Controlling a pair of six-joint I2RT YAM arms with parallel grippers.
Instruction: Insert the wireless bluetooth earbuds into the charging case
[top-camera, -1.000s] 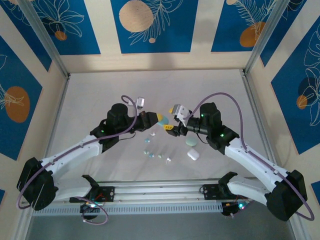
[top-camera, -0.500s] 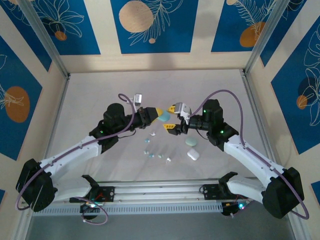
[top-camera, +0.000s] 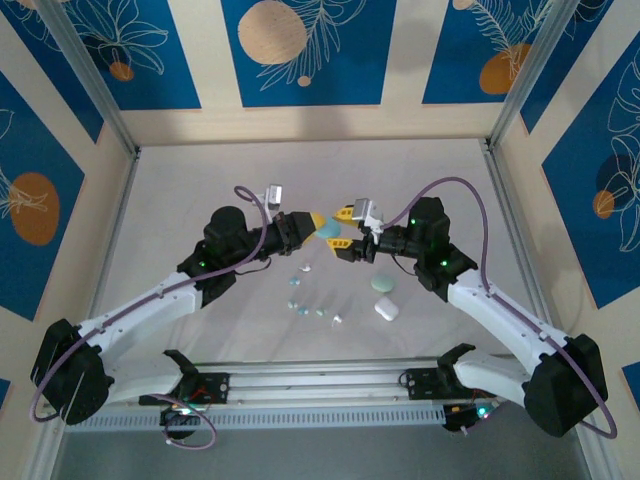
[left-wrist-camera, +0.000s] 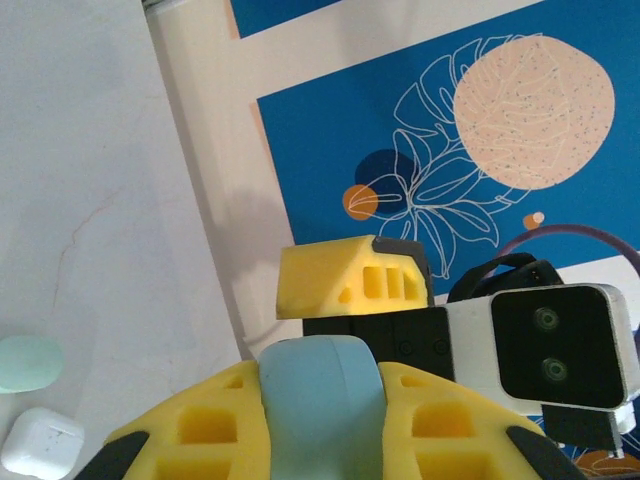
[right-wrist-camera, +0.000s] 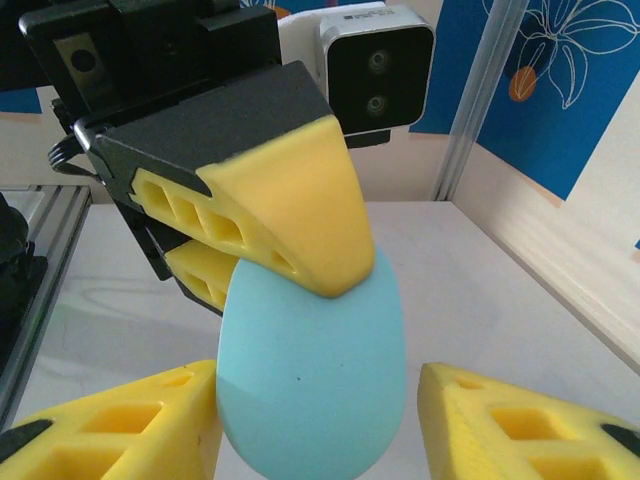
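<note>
A pale blue charging case hangs in the air above the table's middle, and my left gripper is shut on its near end. In the left wrist view the case sits wedged between the yellow pads. My right gripper is open, with its fingers on either side of the case's free end. Its left pad is at the case's edge, while its right pad stands apart from it. Several tiny earbuds lie scattered on the table below.
A pale green case and a white case lie on the table under the right arm; both also show at the left wrist view's lower left, green and white. The patterned walls stand well clear.
Both grippers have come together at mid-table. The left lifted the blue case toward the right gripper, whose fingers now straddle it and have narrowed.
</note>
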